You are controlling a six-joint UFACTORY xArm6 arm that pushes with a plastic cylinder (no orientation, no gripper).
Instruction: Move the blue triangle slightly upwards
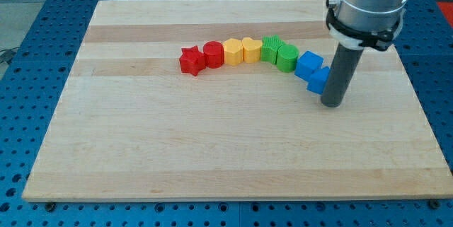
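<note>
The blue triangle (318, 80) lies right of the board's centre, at the right end of a curved row of blocks, partly hidden behind my rod. A blue block (308, 64) touches it on its upper left. My tip (333, 104) stands on the board right against the triangle's right side, slightly below it.
The row runs to the view's left: a green cylinder (287, 58), a ridged green block (271, 47), a yellow heart (250, 49), a yellow hexagon (233, 51), a red cylinder (214, 54) and a red star (191, 61). The wooden board (212, 149) lies on a blue perforated table.
</note>
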